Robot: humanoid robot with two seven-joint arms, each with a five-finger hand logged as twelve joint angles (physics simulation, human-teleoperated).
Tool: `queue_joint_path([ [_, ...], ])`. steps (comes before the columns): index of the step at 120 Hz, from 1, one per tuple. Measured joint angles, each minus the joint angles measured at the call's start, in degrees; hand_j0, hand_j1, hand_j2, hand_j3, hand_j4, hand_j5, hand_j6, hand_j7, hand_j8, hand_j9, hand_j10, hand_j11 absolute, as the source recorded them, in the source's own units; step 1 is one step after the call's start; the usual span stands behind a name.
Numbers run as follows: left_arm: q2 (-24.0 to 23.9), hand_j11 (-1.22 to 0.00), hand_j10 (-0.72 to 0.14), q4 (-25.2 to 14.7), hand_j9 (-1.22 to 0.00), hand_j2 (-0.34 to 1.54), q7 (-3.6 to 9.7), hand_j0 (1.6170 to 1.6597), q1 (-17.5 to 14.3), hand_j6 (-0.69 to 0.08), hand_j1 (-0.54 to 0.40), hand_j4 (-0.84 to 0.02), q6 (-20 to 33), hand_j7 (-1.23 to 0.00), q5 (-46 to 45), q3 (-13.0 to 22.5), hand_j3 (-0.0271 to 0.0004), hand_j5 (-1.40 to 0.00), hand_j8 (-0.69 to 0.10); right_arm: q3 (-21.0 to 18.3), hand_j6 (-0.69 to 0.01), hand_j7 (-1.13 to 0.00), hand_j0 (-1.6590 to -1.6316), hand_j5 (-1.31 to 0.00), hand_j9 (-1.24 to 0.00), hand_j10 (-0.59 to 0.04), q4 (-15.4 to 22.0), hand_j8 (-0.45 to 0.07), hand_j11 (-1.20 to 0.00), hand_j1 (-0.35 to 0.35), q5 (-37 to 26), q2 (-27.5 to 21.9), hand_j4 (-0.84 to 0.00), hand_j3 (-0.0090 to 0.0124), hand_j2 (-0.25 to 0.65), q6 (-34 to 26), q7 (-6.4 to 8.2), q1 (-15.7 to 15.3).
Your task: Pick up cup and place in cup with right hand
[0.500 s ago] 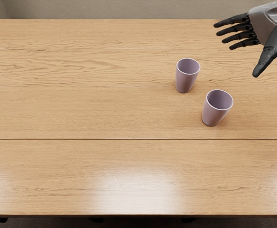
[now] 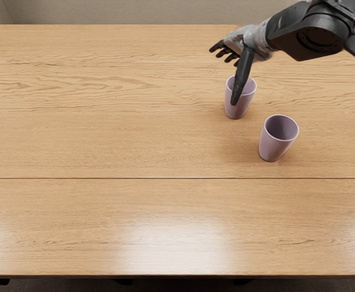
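My right hand (image 2: 231, 74) reaches in from the top right, its fingers spread toward the left and its thumb pointing down. It holds nothing. The thumb covers part of the farther purple cup (image 2: 236, 108), which stands upright on the table; whether thumb and cup touch I cannot tell. A second purple cup (image 2: 276, 143) stands upright nearer and to the right, apart from the first, its mouth uncovered.
The wooden table (image 2: 104, 140) fills most of the view, with its front edge along the bottom. My right forearm (image 2: 314, 33) hangs over the back right part of the table, behind the nearer cup.
My right hand has moved left from the upper right corner to the farther cup, bringing the forearm into view. Both cups stand where they were.
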Motion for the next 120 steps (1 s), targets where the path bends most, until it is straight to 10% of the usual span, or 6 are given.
queue_joint_path([
  [40, 0.0, 0.00, -0.004, 0.0, 0.00, 0.00, -0.01, 1.6581, 0.0, -0.004, 0.344, -0.004, 0.0, 0.00, 0.0, 0.0, 0.0000, 0.00, -0.004, -13.1, -0.026, -0.03, -1.6581, -0.03, -0.03, -0.024, -7.3, -0.025, -0.03, -0.322, -7.5, 9.7, -0.025, 0.0000, -0.004, -9.8, 0.00, 1.1],
  [120, 0.0, 0.00, -0.004, 0.0, 0.00, 0.00, -0.01, 1.6581, 0.0, -0.004, 0.344, -0.004, 0.0, 0.00, 0.0, 0.0, 0.0000, 0.00, -0.004, -13.0, -0.056, -0.07, -1.6581, -0.07, -0.07, -0.054, -21.0, -0.055, -0.07, -0.287, -11.5, 18.8, -0.055, 0.0000, -0.009, -14.6, 0.00, -7.3],
])
